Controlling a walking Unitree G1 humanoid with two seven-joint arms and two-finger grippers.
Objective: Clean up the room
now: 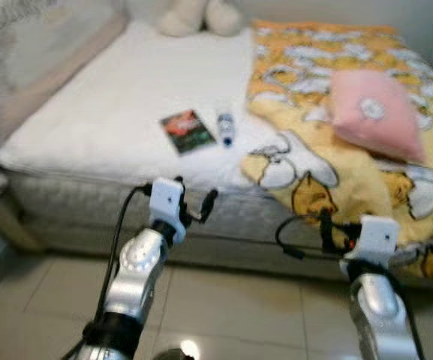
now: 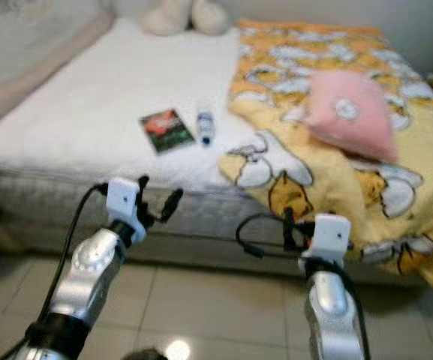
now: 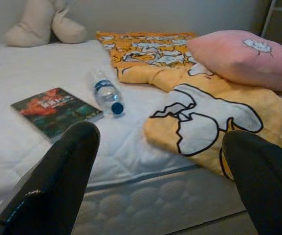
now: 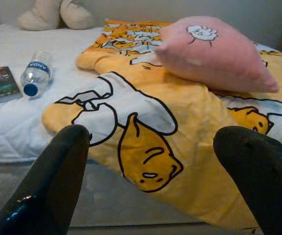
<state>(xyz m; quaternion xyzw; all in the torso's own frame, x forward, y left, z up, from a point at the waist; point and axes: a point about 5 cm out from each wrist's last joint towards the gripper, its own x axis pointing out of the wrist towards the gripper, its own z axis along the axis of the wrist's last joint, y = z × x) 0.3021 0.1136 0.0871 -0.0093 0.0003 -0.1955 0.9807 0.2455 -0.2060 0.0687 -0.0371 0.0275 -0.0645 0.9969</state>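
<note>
A bed with a white mattress [image 1: 103, 105] stands in front of me. On it lie a dark book [image 1: 188, 131] with a red cover picture and, beside it, a small clear water bottle [image 1: 226, 128] with a blue cap. A crumpled yellow cartoon blanket [image 1: 329, 176] covers the bed's right side and hangs over the front edge, with a pink pillow [image 1: 374, 112] on top. My left gripper [image 1: 193, 196] is open, held before the mattress edge below the book. My right gripper [image 4: 153, 134] is open too, facing the hanging blanket. Both hold nothing.
A cream plush toy [image 1: 199, 15] sits at the far end of the bed. A padded beige bed side [image 1: 51, 71] runs along the left. Pale floor tiles [image 1: 239, 307] lie between me and the bed.
</note>
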